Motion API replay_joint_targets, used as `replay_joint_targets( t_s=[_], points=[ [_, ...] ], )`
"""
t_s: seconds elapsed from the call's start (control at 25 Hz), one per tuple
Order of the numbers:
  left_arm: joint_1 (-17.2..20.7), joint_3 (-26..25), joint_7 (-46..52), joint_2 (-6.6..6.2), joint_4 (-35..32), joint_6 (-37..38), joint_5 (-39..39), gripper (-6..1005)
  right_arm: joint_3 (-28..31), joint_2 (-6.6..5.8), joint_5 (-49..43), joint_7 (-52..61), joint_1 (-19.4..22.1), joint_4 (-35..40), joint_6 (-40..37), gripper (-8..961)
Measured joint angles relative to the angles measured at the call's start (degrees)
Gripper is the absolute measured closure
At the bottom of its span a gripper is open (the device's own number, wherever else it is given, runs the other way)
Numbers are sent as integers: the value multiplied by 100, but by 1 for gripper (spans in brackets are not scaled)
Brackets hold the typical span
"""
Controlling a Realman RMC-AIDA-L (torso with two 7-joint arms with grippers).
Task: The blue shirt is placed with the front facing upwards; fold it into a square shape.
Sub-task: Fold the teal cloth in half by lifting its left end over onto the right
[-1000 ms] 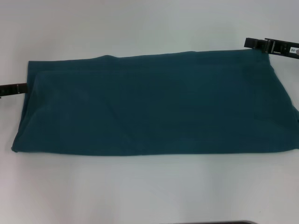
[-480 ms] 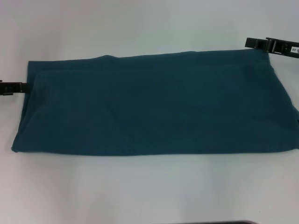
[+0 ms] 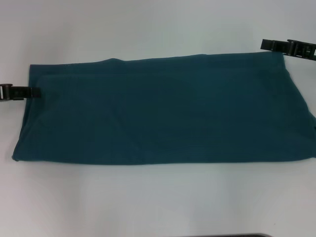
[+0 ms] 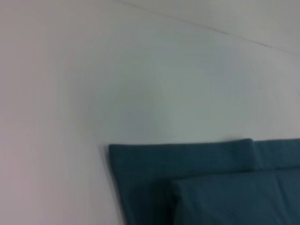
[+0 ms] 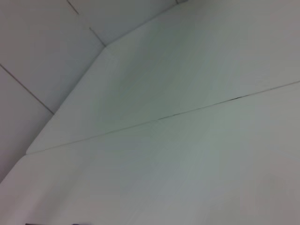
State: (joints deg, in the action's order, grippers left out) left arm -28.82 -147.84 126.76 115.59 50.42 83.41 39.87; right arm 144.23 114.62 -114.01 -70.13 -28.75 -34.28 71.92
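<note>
- White tabletop (image 3: 158,207) fills the head view, plain and matte, with 1 thin seam line visible in each wrist view.
- 1 blue shirt (image 3: 163,111) lies across the middle of it as a long horizontal band, reaching from 9 o'clock almost to the frame edge at 3 o'clock.
- No chest lettering, collar or sleeves show; only plain teal fabric faces up, so the shirt looks already folded lengthwise into a strip.
- The left wrist view shows the shirt's end (image 4: 206,183) as 2 stacked layers, 1 folded edge lying over another, which supports that reading.
- Judged from this, the lengthwise folds are done; what is left is bringing the 2 short ends together, probably 1 or 2 crosswise folds, to turn the strip into a square.
- 2 grippers are in sight, each only partly in frame.
- The left gripper (image 3: 22,92) sits at 9 o'clock, its tip touching or just over the shirt's short left edge; I cannot tell how wide its fingers stand or whether they have any cloth.
- The right gripper (image 3: 281,47) sits at about 2 o'clock, at the shirt's far right corner; its finger spacing and any hold on the fabric are equally unclear.
- The right wrist view shows only bare table, no fabric.
- The near long edge runs fairly straight, while the right end flares slightly wider than the left, so the ends may need aligning.
</note>
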Motion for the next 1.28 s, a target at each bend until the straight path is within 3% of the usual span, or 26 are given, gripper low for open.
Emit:
replay_joint_targets(
  t_s=[0.24, 1.28],
  points=[
    [1, 53, -43, 89, -43, -21, -5, 337, 9, -3, 2, 0, 2, 0, 1, 811],
    [20, 124, -242, 230, -150, -75, -12, 338, 9, -2, 2, 0, 10, 30, 7, 809]
  ],
)
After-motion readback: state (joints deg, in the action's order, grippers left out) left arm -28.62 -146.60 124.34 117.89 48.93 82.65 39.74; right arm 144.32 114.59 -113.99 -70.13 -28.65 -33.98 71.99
